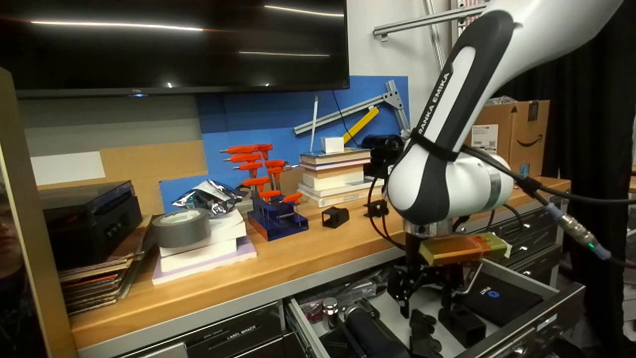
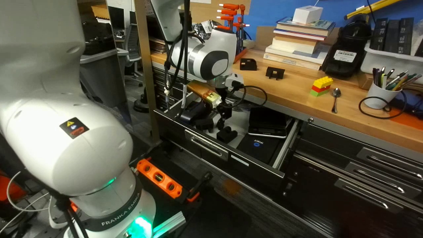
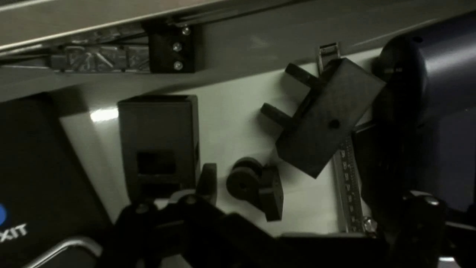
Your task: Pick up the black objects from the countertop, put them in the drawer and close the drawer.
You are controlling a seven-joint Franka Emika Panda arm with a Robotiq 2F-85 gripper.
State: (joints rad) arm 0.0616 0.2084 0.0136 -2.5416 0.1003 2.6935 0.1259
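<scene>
The fingers point(image 3: 209, 179) are apart, down in the open drawer point(image 2: 264, 174). Three small black pieces point(image 3: 158, 126) lie there, and two black blocks point(image 2: 248, 64) sit on the surface point(image 2: 292, 85). Any touching is hard to see.

The drawer point(image 2: 246, 172) common to both oblique, downward exterior views; wrist view steeply down, close above its inside.

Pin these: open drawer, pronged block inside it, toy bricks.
Open drawer point(image 2: 256, 170): in an exterior view, front panel.
Pronged block point(image 3: 328, 113): in the wrist view, flat face.
Toy bricks point(image 2: 323, 88): in an exterior view, red layer.
</scene>
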